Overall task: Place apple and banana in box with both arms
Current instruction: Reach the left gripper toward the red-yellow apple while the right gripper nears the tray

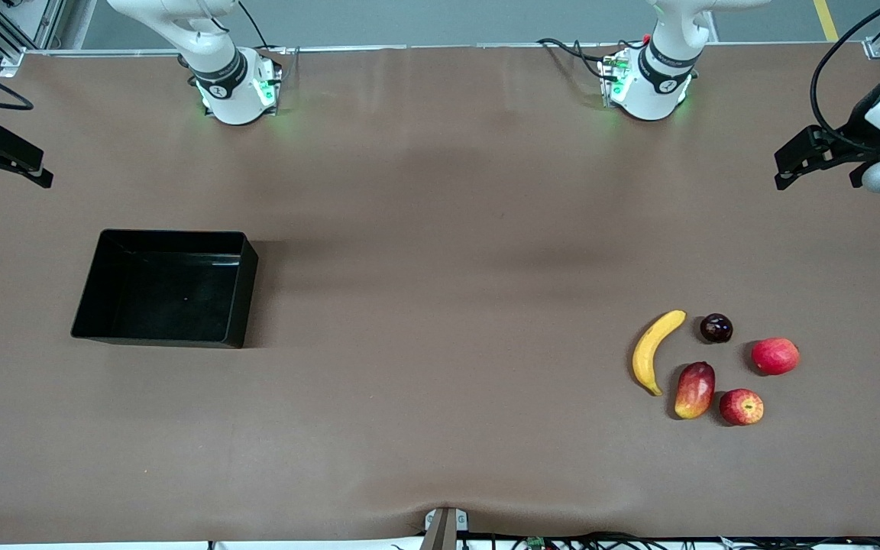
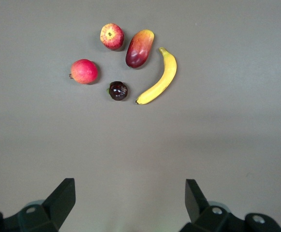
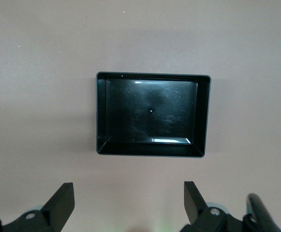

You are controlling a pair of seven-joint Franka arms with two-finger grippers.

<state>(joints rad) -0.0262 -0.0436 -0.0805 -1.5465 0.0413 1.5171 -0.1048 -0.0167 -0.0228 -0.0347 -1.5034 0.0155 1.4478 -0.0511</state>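
Black fingers spread, both arms raised

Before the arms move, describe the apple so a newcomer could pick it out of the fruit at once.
Look at the fruit cluster toward the left arm's end of the table. The apple lies nearest the front camera, beside the oblong red-and-yellow fruit. Unlike the plain pinkish-red round fruit farther from the camera, it is smaller, with yellowish patches and a stem dimple.

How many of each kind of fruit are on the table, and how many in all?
Banana: 1
Speckled apple: 1
Plain pinkish-red round fruit: 1
Red-and-yellow mango-like fruit: 1
Small dark round fruit: 1
Total: 5 fruits, none in the black box.
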